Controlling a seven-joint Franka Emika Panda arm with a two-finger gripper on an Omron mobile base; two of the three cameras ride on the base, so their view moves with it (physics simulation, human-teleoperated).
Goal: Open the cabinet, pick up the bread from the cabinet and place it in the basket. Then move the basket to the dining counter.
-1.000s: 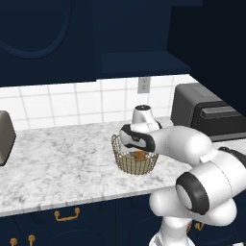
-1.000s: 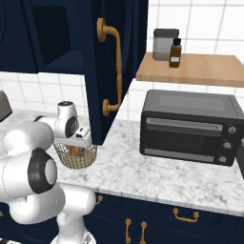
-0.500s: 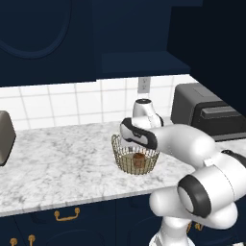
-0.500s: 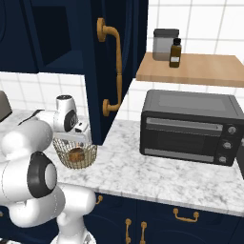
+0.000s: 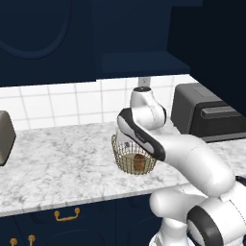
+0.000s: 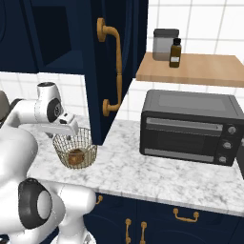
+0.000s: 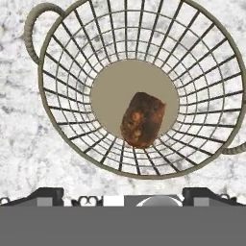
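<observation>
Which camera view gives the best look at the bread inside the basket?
The hand view: it looks straight down into the basket, so the whole bread shows on the tan base. In both base views the bread is small and seen through the wire mesh.

No readable text, label, brand, number or sign on anything in view.
</observation>
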